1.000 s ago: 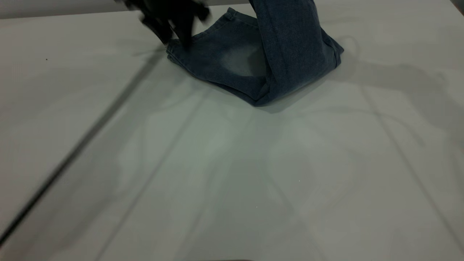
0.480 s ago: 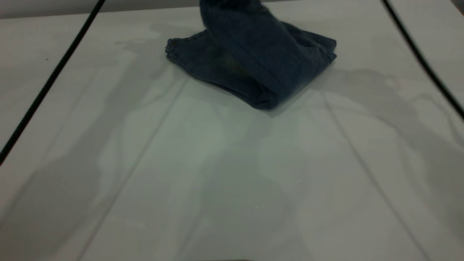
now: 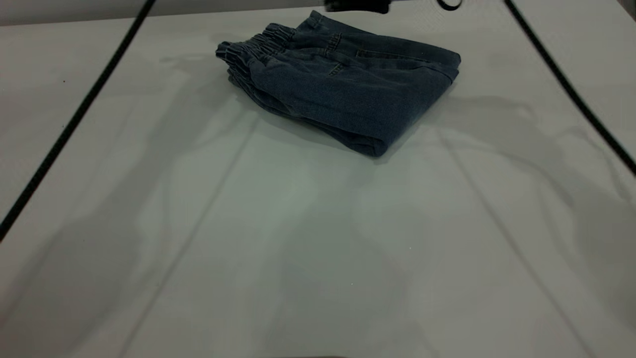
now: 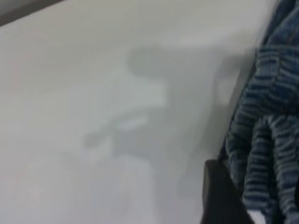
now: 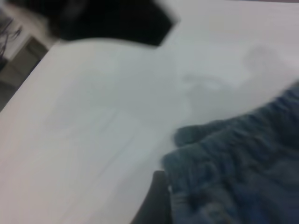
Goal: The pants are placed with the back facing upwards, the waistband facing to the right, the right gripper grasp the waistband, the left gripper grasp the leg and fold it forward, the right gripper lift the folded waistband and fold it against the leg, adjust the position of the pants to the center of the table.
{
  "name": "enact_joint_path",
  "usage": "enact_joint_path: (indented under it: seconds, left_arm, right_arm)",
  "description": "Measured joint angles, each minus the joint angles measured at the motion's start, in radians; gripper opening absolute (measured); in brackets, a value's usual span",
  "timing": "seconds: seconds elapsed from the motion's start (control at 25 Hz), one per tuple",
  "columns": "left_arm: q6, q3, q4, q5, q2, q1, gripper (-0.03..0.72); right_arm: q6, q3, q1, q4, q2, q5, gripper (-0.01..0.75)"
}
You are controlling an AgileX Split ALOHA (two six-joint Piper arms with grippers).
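Note:
The pants (image 3: 348, 89) lie folded into a flat blue denim bundle at the far middle of the table (image 3: 318, 238). The ruffled waistband (image 3: 253, 47) rests on top at the bundle's left end. The leg is covered by the folded upper half. A black part of my left gripper (image 4: 219, 196) shows right beside the waistband (image 4: 266, 140) ruffles. In the right wrist view, a black part of my right gripper (image 5: 154, 200) sits against the gathered waistband (image 5: 219, 163). A black arm piece (image 3: 357, 5) hangs at the exterior view's top edge; whose it is does not show.
Two thin black cables cross the exterior view, one on the left (image 3: 74, 119) and one on the right (image 3: 566, 84). A blurred black shape (image 5: 107, 21) hangs above the table in the right wrist view. Bare tabletop spreads in front of the pants.
The raised waistband half has swung leftward and come down on the rest of the pants, which now lie flat. The left gripper has gone out of the exterior view.

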Motion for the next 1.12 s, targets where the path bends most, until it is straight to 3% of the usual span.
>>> enact_joint_path:
  seconds: [0.32,0.52,0.68,0.88,1.12]
  left_arm:
    - [0.462,-0.001,0.000,0.065,0.023,-0.115,0.343]
    - [0.726,-0.001,-0.001,0.049,0.098,-0.210,0.343]
    - [0.869,-0.001,-0.001,-0.006,0.184,-0.255,0.343]
    - [0.817,-0.009,0.002,-0.071,0.262,-0.270,0.343]
    - [0.476,-0.020,0.017,-0.060,0.274,-0.272,0.343]
  right_arm:
    - [0.283,0.000,-0.191,-0.378,-0.063,-0.090,0.620]
    - [0.588,0.000,-0.280,-0.673,-0.085,-0.077,0.591]
    - [0.713,0.000,-0.313,-0.834,-0.085,-0.041,0.586]
    - [0.735,0.000,-0.313,-0.896,-0.085,-0.029,0.586]
    - [0.738,0.000,-0.313,-0.906,-0.085,-0.039,0.586]
